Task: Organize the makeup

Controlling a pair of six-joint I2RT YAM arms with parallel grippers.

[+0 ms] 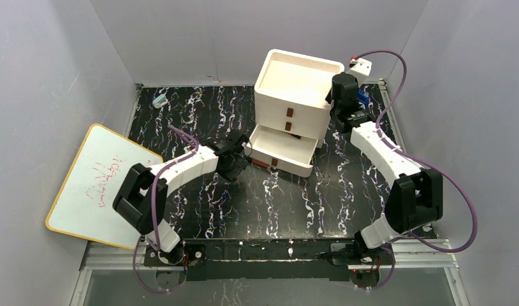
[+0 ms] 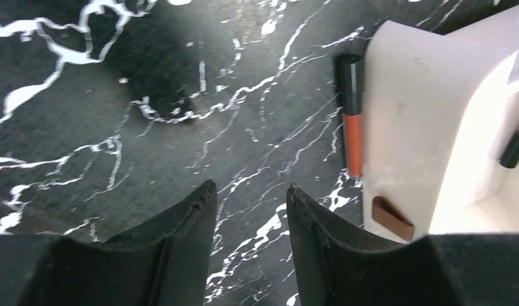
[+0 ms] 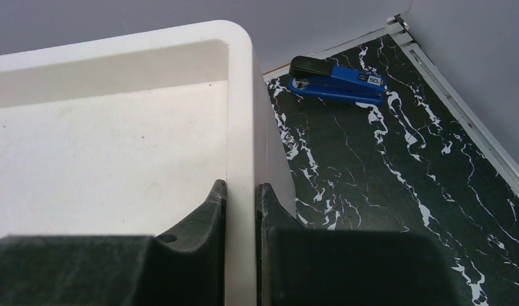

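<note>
Pencil (image 2: 352, 115) lies on the black marble table (image 2: 116, 127), touching the open drawer (image 2: 410, 140); a second pencil (image 2: 517, 150) is inside. Left gripper (image 2: 250, 188) hovers near, half open and empty. Right gripper (image 3: 241, 188) pinches the box (image 3: 239, 76) by its rim, probably to steady it. Grey walls (image 1: 46, 64) stand around.

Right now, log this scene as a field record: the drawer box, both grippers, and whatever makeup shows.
drawer box: white, top tray bare, two upper drawers shut
bottom drawer: pulled out
left gripper: open, empty, over the table left of the bottom drawer
right gripper: shut on the drawer box's top tray wall
pencil on table: black and red, lying along the drawer front, outside it
pencil in drawer: black and red, only partly in view
stapler: blue, on the table beyond the box
other makeup: none visible
</note>
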